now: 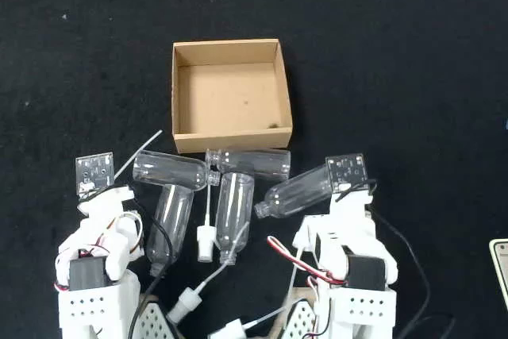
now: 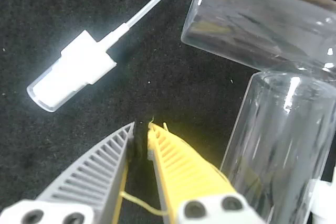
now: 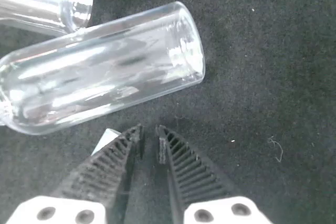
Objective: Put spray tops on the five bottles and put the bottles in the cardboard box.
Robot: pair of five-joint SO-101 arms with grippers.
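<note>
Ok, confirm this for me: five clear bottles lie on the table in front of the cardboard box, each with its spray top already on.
Not quite. The five bottles do lie on the table in front of the cardboard box, but none has a top on. The spray tops lie loose on the table among them, as the high view shows.

Five clear bottles (image 1: 169, 171) (image 1: 171, 224) (image 1: 250, 163) (image 1: 234, 216) (image 1: 298, 190). Four loose spray tops (image 1: 205, 245) (image 1: 184, 305) (image 1: 230, 329) (image 2: 71, 72) possible to count with certainty. One cardboard box (image 1: 230, 140). Two arms (image 1: 95, 275) (image 1: 349, 263).
</note>
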